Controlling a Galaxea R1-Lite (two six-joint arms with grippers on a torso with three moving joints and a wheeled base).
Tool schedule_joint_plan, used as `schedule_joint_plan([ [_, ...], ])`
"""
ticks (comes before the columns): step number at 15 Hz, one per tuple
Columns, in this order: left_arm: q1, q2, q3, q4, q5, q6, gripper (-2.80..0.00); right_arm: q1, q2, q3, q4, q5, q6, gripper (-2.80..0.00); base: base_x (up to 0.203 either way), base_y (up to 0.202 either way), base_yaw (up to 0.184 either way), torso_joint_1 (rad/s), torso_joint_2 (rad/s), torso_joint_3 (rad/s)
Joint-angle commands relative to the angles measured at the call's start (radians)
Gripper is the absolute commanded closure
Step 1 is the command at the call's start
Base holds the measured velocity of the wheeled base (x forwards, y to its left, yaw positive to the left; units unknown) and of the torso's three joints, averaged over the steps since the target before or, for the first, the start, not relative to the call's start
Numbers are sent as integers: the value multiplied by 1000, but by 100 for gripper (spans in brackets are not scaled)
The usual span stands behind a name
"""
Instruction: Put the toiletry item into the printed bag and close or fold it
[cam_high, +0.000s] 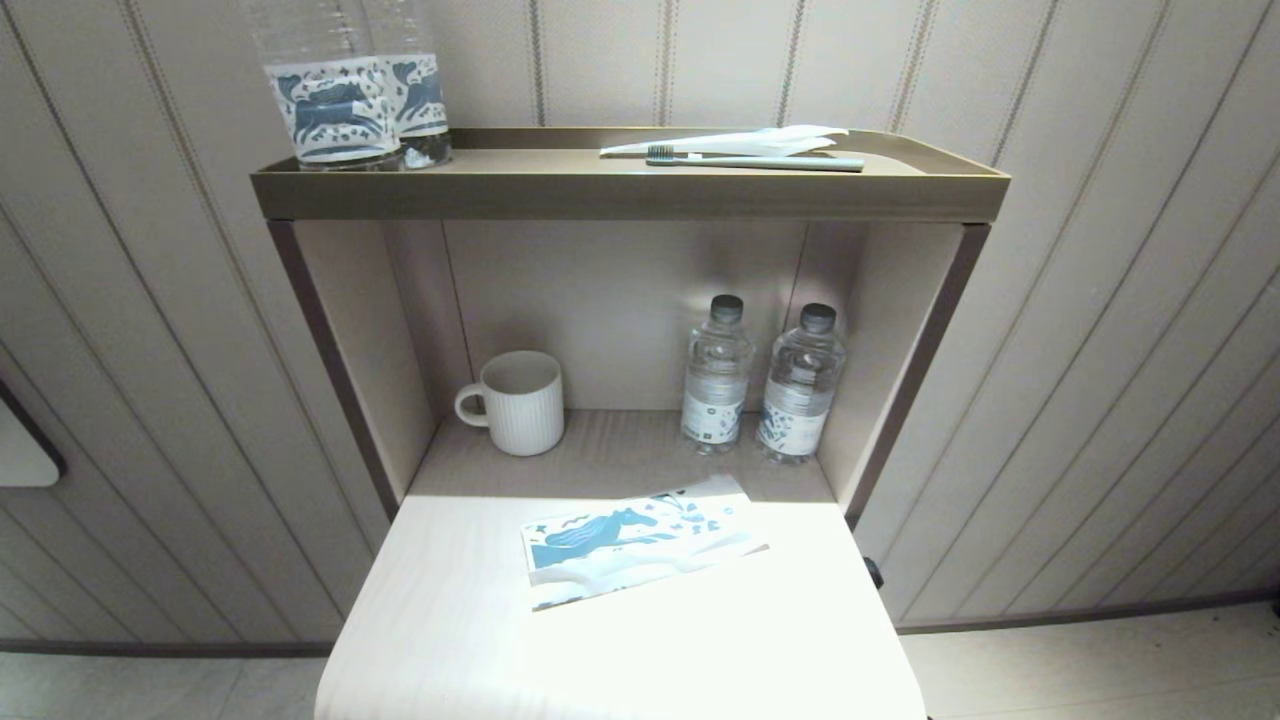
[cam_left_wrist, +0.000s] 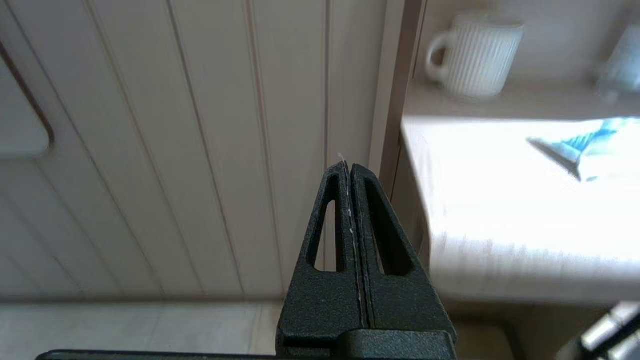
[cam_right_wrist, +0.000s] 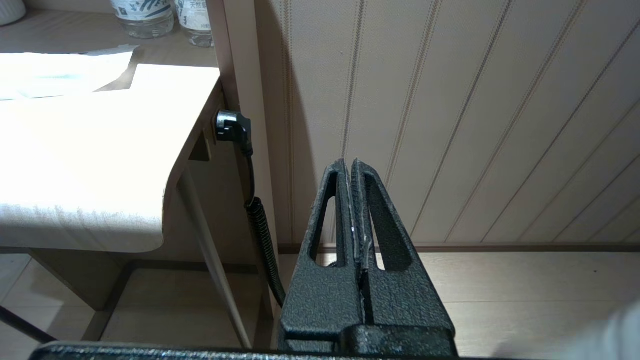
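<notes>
The printed bag (cam_high: 640, 538) lies flat on the pale tabletop, its blue-grey horse facing up; its corner (cam_left_wrist: 580, 150) shows in the left wrist view and its washed-out end (cam_right_wrist: 55, 75) in the right wrist view. A grey-green toothbrush (cam_high: 757, 161) rests on the top shelf beside a plain white wrapper (cam_high: 735, 142). My left gripper (cam_left_wrist: 348, 167) hangs shut and empty, low beside the table's left edge. To the right of the table my right gripper (cam_right_wrist: 349, 162) is shut and empty, well above the floor. Neither gripper shows in the head view.
A white ribbed mug (cam_high: 515, 402) and two small water bottles (cam_high: 762, 385) stand in the lower niche. Two printed bottles (cam_high: 350, 90) stand on the top shelf's left. A black cable (cam_right_wrist: 255, 200) hangs at the table's right side. Panelled walls flank the unit.
</notes>
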Motion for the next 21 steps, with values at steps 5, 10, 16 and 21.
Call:
schedule_joint_plan([
  [5, 1, -1, 0, -113, -9, 8, 0, 0, 1, 0, 0, 0, 0, 0, 0, 0, 0, 0, 0, 0],
  [10, 0, -1, 0, -118, -9, 5, 0, 0, -1, 0, 0, -1, 0, 0, 0, 0, 0, 0, 0, 0],
  [16, 0, -1, 0, -119, -9, 0, 0, 0, 1, 0, 0, 2, 1, 0, 0, 0, 0, 0, 0, 0],
  [21, 0, -1, 0, -119, -9, 0, 0, 0, -1, 0, 1, 1, 4, 0, 0, 0, 0, 0, 0, 0],
])
